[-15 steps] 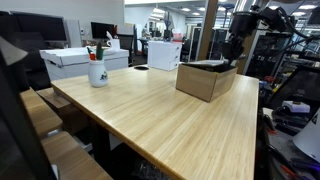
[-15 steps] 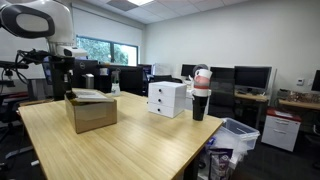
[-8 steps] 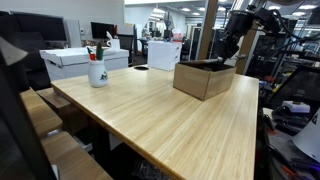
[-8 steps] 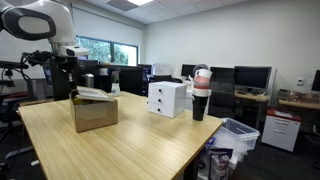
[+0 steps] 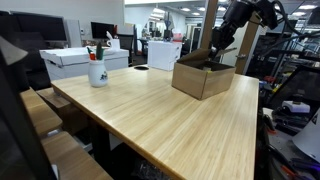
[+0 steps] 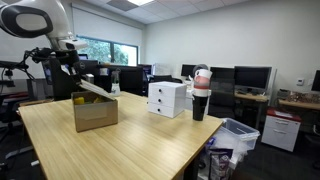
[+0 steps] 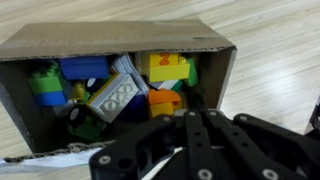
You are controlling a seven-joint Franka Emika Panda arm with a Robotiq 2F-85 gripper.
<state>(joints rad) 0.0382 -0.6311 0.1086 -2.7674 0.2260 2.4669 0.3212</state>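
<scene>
Slowness is advised: the flap (image 6: 95,88), raised by the closed gripper (image 6: 72,72), should be swung outward gently so the cardboard box (image 5: 200,80) is not dragged.

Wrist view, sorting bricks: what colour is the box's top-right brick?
The brick is yellow; wrist view shows it best.

Light wooden surface (image 5: 170,125) carrying a white mug (image 5: 97,72) with red and green items sticking out, near one corner. Behind it, a flat white box (image 5: 68,62). In an exterior view, a white drawer unit (image 6: 167,98) just beside a dark stacked cup (image 6: 201,97), both upright. Past the edge, a lined bin (image 6: 236,135) on the floor and dark monitors (image 6: 252,77) along the wall.
</scene>
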